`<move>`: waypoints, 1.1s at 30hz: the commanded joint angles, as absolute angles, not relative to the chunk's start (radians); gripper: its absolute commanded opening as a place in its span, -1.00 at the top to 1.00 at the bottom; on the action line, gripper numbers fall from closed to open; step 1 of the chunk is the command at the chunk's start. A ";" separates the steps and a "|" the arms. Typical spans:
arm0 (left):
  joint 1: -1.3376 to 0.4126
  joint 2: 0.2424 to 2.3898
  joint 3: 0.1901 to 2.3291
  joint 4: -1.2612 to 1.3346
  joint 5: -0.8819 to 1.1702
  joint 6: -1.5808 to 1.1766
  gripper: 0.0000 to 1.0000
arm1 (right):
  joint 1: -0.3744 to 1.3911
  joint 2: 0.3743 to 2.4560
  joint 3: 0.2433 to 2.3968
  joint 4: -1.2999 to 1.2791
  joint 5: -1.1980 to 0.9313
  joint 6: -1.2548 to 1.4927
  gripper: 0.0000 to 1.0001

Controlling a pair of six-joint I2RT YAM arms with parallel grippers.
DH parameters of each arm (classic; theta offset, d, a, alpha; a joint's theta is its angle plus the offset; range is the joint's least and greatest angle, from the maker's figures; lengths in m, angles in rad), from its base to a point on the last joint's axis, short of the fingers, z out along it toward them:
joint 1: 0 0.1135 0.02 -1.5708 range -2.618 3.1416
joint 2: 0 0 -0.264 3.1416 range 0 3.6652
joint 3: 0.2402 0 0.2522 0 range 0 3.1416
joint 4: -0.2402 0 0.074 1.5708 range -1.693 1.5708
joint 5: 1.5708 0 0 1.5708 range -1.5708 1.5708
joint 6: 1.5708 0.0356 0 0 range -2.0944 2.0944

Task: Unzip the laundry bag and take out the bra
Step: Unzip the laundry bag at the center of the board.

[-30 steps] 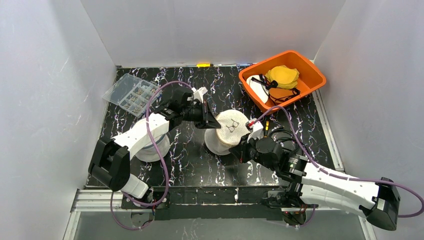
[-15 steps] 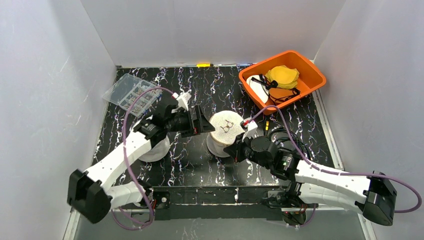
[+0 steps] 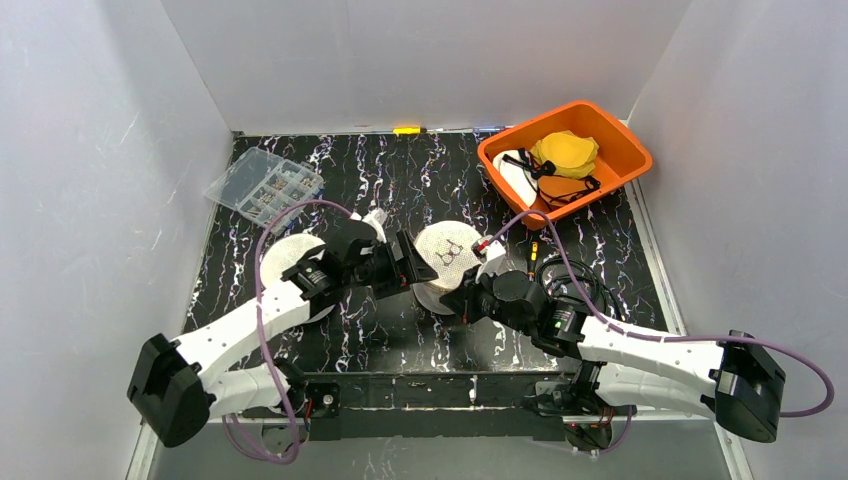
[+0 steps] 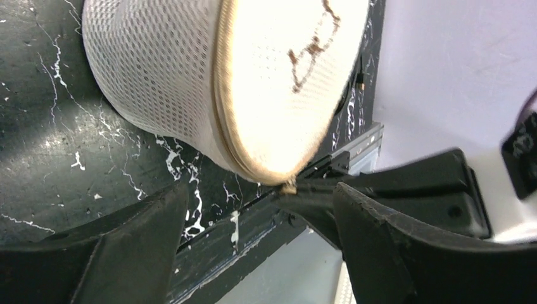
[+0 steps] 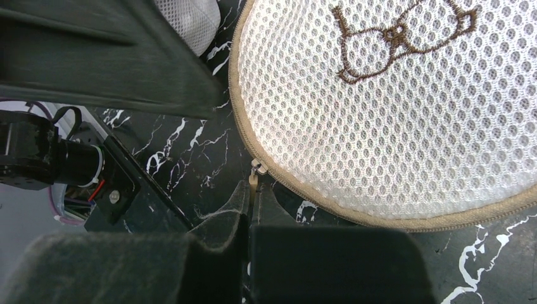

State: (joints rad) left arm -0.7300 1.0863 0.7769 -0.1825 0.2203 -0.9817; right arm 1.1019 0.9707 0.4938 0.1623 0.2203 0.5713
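You're barely started: the laundry bag sits mid-tabletop and its tan zip seam looks closed all the way round in both wrist views, so the zip's still to open. The bra isn't visible, presumably still inside; only a stitched outline shows on the mesh. What's done so far is the grab. Your right pincer is pressed together on the zip pull at the bag's near rim. Your left pincer stands spread, empty, just beside the bag's left side and not clamping it. Left to do: run the zip round, open the bag, get the bra out. Room-wise, the bag's well apart from the walls and tabletop edges. The front rail is near, so there's not much pull room toward you. A left finger hangs just beside the rim where the pull may need to travel, so watch for a clash. A 2nd mesh bag lies under the left arm. The organiser box back-left and orange bin back-right are both clear of the work.
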 commanded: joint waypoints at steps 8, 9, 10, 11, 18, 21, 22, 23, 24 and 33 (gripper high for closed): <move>-0.743 1.225 0.814 -0.096 0.197 -1.069 -0.11 | 1.112 0.962 0.513 0.237 0.207 0.577 0.97; -0.742 1.224 0.813 -0.098 0.190 -1.069 -0.04 | 1.112 0.959 0.511 0.235 0.206 0.579 0.97; -0.743 1.222 0.814 -0.101 0.183 -1.066 0.00 | 1.113 0.958 0.509 0.232 0.207 0.580 0.97; -0.743 1.219 0.816 -0.106 0.177 -1.062 0.05 | 1.113 0.954 0.505 0.231 0.208 0.579 0.97; -0.743 1.228 0.830 -0.128 0.173 -1.040 0.63 | 1.113 0.935 0.492 0.214 0.214 0.586 0.97; -0.742 1.232 0.832 -0.133 0.171 -1.033 0.96 | 1.112 0.919 0.494 0.186 0.221 0.584 0.97; -0.742 1.231 0.834 -0.136 0.171 -1.028 1.00 | 1.113 0.908 0.495 0.175 0.225 0.582 0.97; -0.742 1.231 0.837 -0.141 0.171 -1.024 1.00 | 1.114 0.897 0.495 0.159 0.230 0.579 0.97; -0.742 1.229 0.843 -0.148 0.168 -1.015 1.00 | 1.112 0.887 0.495 0.144 0.235 0.577 0.97; -0.724 1.219 0.891 -0.157 0.230 -0.898 1.00 | 1.113 0.752 0.495 -0.059 0.358 0.568 0.97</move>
State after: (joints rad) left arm -0.7425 1.2354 0.8501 -0.1352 0.2050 -0.9874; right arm 1.1084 0.8234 0.4934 0.0307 0.2710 0.5751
